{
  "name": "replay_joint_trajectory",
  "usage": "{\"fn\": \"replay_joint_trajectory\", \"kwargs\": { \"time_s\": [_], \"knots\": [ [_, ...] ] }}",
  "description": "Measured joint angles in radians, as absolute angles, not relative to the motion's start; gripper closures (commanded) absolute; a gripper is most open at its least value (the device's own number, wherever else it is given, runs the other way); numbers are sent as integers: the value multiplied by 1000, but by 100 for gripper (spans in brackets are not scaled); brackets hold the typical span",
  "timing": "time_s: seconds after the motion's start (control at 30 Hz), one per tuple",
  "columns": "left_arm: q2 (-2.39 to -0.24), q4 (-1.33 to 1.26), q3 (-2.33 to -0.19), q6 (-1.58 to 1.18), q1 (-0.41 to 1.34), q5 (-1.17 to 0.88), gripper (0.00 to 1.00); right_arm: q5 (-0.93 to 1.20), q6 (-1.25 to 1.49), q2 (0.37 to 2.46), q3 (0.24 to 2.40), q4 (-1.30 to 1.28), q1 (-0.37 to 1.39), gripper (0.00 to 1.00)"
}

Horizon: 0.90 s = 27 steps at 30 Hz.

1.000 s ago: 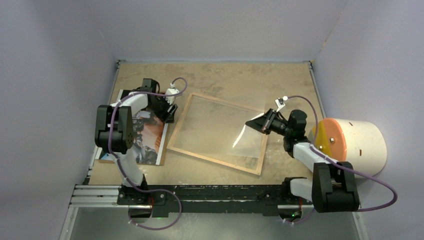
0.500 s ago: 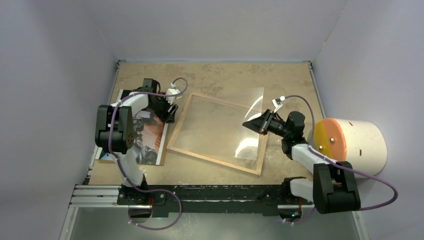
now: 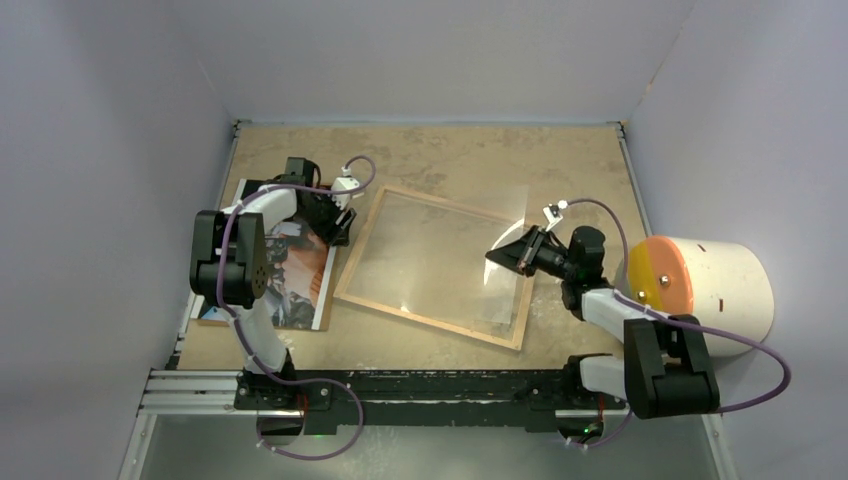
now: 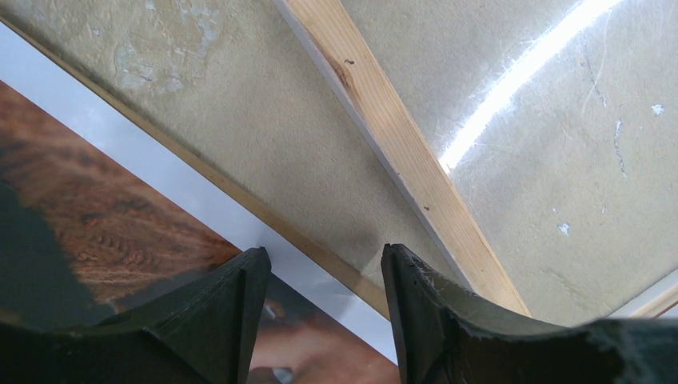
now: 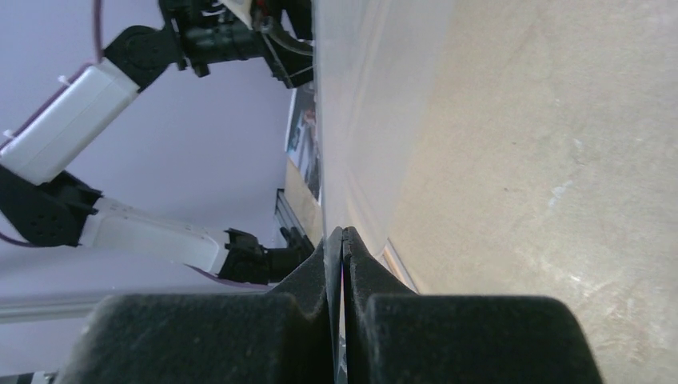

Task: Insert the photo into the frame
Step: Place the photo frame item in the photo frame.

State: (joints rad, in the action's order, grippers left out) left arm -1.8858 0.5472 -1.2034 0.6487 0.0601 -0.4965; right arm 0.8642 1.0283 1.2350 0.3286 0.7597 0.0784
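The photo (image 3: pixel 295 275) lies flat at the table's left, dark with orange-brown patches and a white border (image 4: pixel 160 156). The frame (image 3: pixel 370 300) lies in the middle, wood face up; one rail (image 4: pixel 400 152) crosses the left wrist view. My left gripper (image 3: pixel 340 226) hovers open (image 4: pixel 324 268) over the photo's right edge, nothing between its fingers (image 4: pixel 232 320). My right gripper (image 3: pixel 494 256) is shut (image 5: pixel 342 240) on the right edge of the clear sheet (image 5: pixel 360 96), which tilts up over the frame's right side (image 3: pixel 508 290).
A brown backing board (image 4: pixel 200 172) shows as a thin strip under the photo's edge. A white cylinder with an orange end (image 3: pixel 700 285) sits beyond the table's right edge. Grey walls close in the table on three sides.
My right gripper has lowered the clear sheet's right side a little and drawn slightly toward the near edge. The left arm has not moved.
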Motion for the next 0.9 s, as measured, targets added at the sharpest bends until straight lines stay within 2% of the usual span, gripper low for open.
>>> {"fn": "replay_joint_trajectory", "kwargs": {
  "time_s": [0.07,0.1,0.17,0.33,0.63,0.9],
  "knots": [
    [-1885,546,-1199,649,60,-495,42,854,1008,1245,329,736,78,100],
    [-1885,545,-1197,649,60,-495,42,847,994,1249,329,719,78,97],
    [-1882,543,-1194,649,61,-494,42,829,954,1251,329,662,78,86],
    [-1877,541,-1193,652,62,-493,42,765,846,1250,362,478,78,52],
    [-1876,541,-1193,652,62,-493,41,638,701,1241,453,235,78,17],
    [-1876,542,-1193,652,62,-493,42,529,608,1241,533,56,78,13]
  ]
}}
